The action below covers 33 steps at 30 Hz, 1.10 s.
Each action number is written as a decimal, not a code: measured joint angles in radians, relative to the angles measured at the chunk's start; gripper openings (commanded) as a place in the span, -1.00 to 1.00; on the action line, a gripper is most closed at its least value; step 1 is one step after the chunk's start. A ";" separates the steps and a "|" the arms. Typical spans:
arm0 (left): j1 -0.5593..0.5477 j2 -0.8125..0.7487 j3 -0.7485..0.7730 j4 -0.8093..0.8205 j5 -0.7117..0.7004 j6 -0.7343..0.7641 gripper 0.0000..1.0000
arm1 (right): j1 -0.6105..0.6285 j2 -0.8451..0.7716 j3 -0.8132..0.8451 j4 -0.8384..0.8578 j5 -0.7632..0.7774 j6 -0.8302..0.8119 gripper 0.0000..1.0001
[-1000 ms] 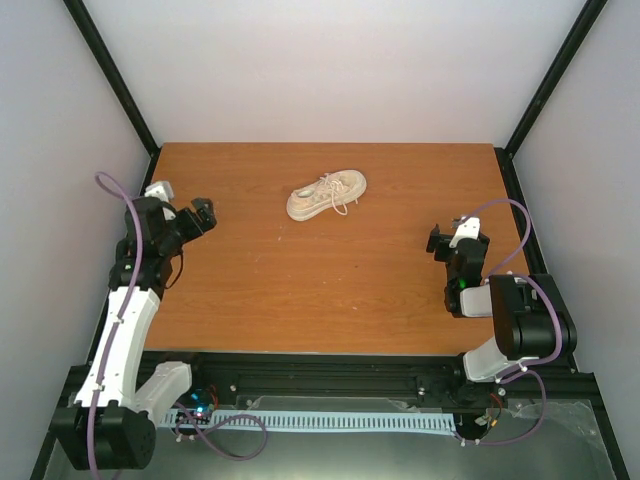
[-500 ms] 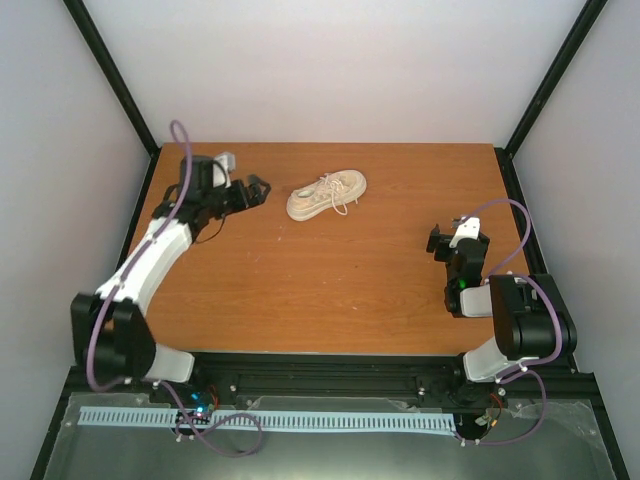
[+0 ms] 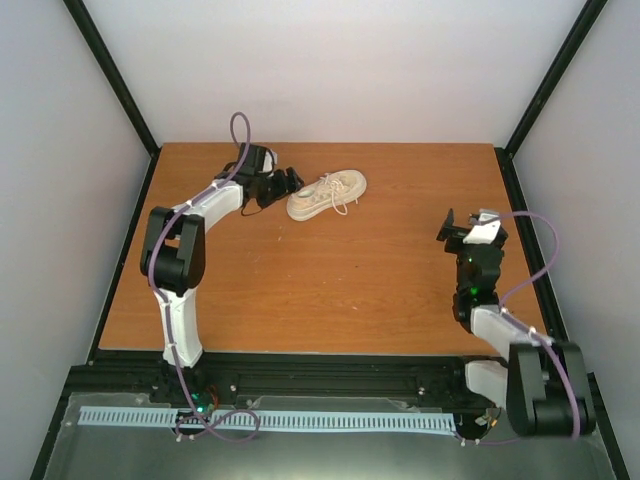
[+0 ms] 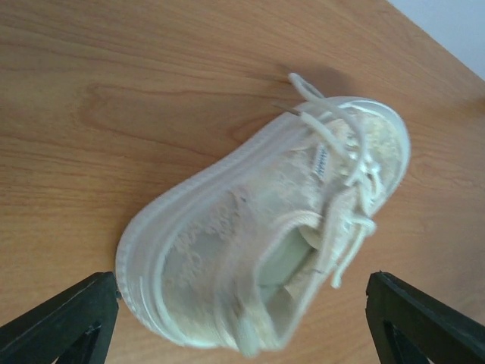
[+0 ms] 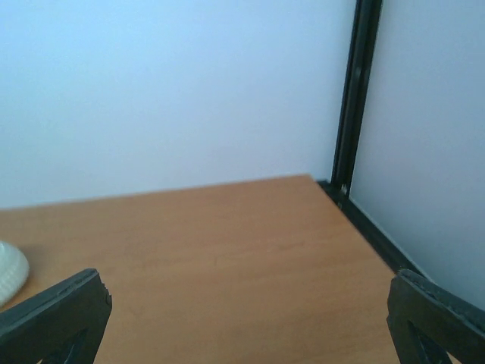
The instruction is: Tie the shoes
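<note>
The shoes are one cream low-top sneaker (image 3: pixel 327 194) lying on the wooden table (image 3: pixel 320 270), toe toward the far right and heel toward the left. Its pale laces (image 3: pixel 340 203) hang loose over its side. My left gripper (image 3: pixel 289 182) is open right at the heel. In the left wrist view the sneaker (image 4: pixel 265 220) fills the middle, its heel opening between my two black fingers (image 4: pixel 64 318), untouched by either. My right gripper (image 3: pixel 455 228) is open over the table's right side, far from the sneaker, holding nothing. In the right wrist view only a sliver of the sneaker (image 5: pixel 9 274) shows.
Pale walls and black frame posts (image 3: pixel 540 85) enclose the table on three sides. The right wrist view shows the far right corner post (image 5: pixel 356 98) and the black edge rail (image 5: pixel 375 231). A black rail (image 3: pixel 330 375) runs along the near edge.
My left arm has swung from the table's left side up and right to the sneaker's heel. My right arm has shifted slightly right and turned. The sneaker has not moved.
</note>
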 measured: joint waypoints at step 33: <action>-0.007 -0.308 -0.170 0.003 -0.180 0.003 -0.99 | 0.003 -0.635 0.053 -0.646 0.164 0.394 1.00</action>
